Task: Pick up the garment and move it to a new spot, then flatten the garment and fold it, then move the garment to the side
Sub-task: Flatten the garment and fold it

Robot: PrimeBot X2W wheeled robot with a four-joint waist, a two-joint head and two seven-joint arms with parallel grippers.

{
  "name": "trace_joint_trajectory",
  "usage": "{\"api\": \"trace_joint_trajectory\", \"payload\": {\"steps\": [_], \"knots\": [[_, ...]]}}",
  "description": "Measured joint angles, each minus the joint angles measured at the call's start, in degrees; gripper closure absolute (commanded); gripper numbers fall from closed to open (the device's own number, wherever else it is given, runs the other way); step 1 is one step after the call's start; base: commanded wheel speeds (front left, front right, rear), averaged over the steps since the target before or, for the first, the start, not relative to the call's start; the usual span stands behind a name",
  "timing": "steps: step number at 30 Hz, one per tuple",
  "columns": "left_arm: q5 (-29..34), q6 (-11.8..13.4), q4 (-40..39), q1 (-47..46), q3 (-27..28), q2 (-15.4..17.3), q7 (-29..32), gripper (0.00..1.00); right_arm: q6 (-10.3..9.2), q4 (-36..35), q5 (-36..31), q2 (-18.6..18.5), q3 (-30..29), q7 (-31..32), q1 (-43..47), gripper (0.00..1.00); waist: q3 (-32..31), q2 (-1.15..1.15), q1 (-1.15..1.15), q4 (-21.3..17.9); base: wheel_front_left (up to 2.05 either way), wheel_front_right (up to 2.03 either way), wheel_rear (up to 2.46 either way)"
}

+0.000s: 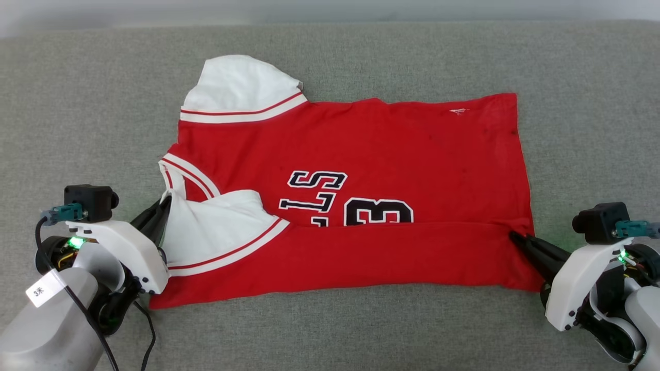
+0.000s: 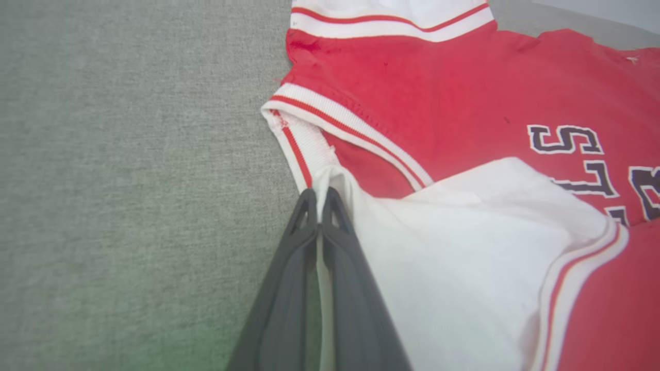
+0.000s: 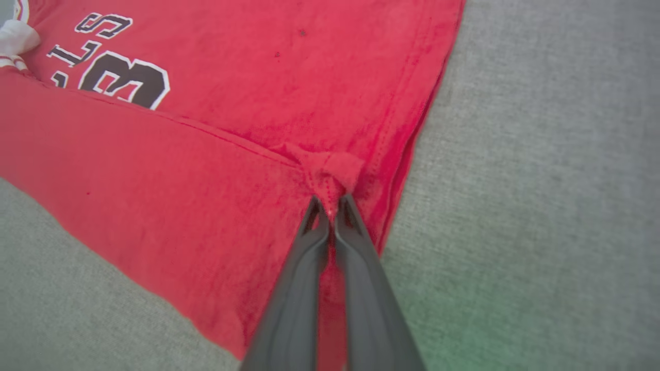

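My left tool (image 1: 166, 202) and right tool (image 1: 514, 237) each have two long, dark, tapering fingers (image 2: 281, 309) on a white shell (image 1: 129, 247) with small black screws. Above sits a black camera block (image 1: 87, 201) with a teal plug (image 1: 67, 211) and a green light (image 1: 76, 242). My grey forearm (image 1: 46, 335) carries a white label (image 1: 42, 291) and a black cable (image 1: 82, 314).

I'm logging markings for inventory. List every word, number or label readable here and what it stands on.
"S", "L": black letters lying sideways on the front of the red garment; the rest hide under the fold.
"3": black number beside them, partly under the fold.
"3" plus one unclear character: white tag by the left forearm.
White mark near the garment's edge: too small to read.
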Motion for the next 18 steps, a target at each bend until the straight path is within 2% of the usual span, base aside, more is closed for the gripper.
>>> {"api": "trace_joint_trajectory", "payload": {"steps": [1, 2, 3, 4, 11, 18], "knots": [[0.11, -0.10, 0.64, -0.13, -0.04, -0.22, -0.36, 1.00, 0.00, 0.14, 0.59, 0.10, 0.05, -0.02, 0.03, 0.58, -0.30, 0.00, 0.00, 0.00, 0.00, 0.00, 0.00], [0.16, -0.11, 1.20, -0.34, -0.15, -0.41, -0.51, 0.88, -0.01, 0.29, 0.96, 0.19, -0.02, -0.13, 0.05, 0.00, -0.64, 0.00, 0.00, 0.03, 0.00, 0.00, 0.00], [0.29, -0.11, 1.63, -0.52, -0.35, -0.51, -0.47, 0.69, -0.01, 0.34, 0.96, 0.16, -0.15, -0.60, 0.07, 0.00, -1.00, 0.00, 0.00, 0.07, 0.00, 0.00, 0.00], [0.51, -0.11, 1.96, -0.69, -0.49, -0.59, -0.52, 0.00, -0.01, 0.35, 0.97, 0.11, -0.34, -0.76, 0.12, 0.00, -1.41, 0.00, 0.00, 0.15, 0.00, 0.00, 0.00], [1.42, -0.08, 1.98, -2.11, -1.38, 0.63, 1.01, 0.00, -0.01, -1.55, 0.79, -0.89, -3.13, -2.43, 2.50, 0.00, -4.89, 0.00, -0.01, 1.29, 0.00, 0.00, 0.00], [0.77, -0.12, -2.42, -3.47, -3.41, 3.86, 10.49, 0.00, -0.01, -4.28, -1.66, -1.34, -6.69, -1.92, 4.96, 0.00, -8.07, 0.00, -0.01, 2.73, 0.00, 0.00, 0.00]]}}
